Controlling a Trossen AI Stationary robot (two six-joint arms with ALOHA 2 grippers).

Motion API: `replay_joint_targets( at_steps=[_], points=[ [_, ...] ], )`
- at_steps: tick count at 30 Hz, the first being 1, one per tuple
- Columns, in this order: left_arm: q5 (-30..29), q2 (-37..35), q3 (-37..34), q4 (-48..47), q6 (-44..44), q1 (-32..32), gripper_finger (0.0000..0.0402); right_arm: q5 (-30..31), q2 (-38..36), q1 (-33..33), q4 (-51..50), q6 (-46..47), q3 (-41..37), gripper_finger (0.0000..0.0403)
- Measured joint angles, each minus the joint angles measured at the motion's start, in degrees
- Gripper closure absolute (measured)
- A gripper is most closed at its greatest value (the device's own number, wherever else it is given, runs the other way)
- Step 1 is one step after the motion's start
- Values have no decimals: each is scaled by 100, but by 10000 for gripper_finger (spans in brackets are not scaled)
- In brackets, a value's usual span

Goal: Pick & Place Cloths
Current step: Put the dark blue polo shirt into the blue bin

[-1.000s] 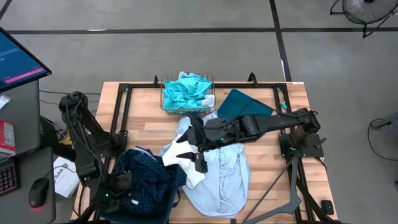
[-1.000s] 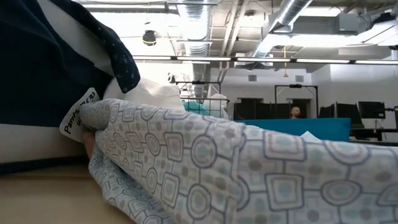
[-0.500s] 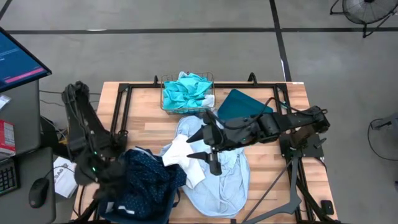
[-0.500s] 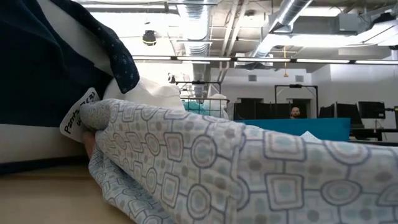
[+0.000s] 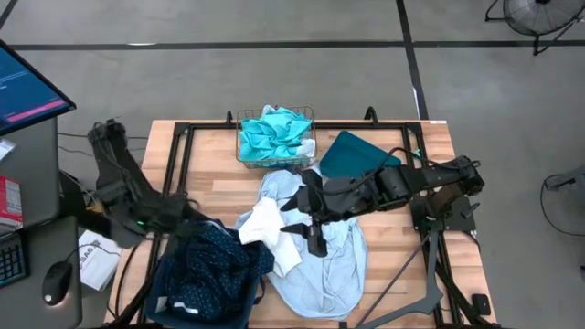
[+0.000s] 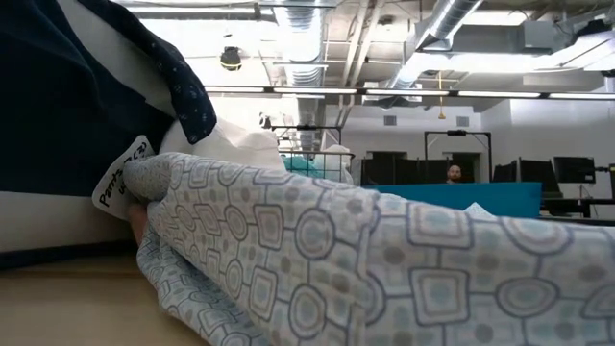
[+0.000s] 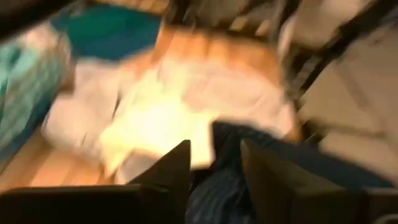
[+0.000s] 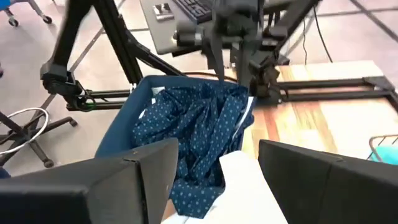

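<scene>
The white cloth (image 5: 263, 226) lay mid-table on the pale blue cloth (image 5: 320, 265), right of the navy dotted cloth (image 5: 215, 265). It was judged light and limp, best pinched at a raised fold. The right gripper (image 5: 313, 225) was spread empty above it; the left gripper (image 7: 214, 163) was parted, holding nothing.

The wooden table (image 5: 215, 183) carries a mesh basket (image 5: 276, 137), a teal object (image 5: 358, 151) and cloths (image 5: 320, 260).

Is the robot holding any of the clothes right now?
No. The right gripper is open above the white cloth, gripping nothing. The left gripper is open too, above the navy dotted cloth.
</scene>
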Motion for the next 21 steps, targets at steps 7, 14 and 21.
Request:
replay_joint_targets(
  at_steps=[7, 14, 21],
  points=[
    [1445, 1435, -7, -559, -459, 885, 393, -19, 2, 109, -63, 162, 0, 185],
    [2111, 2556, -120, -459, -981, 725, 400, -17, 4, 158, -120, 367, 0, 185],
    [2488, 3077, -1108, 1138, -1772, 627, 401, -17, 4, 196, -112, 558, -24, 185]
  ],
)
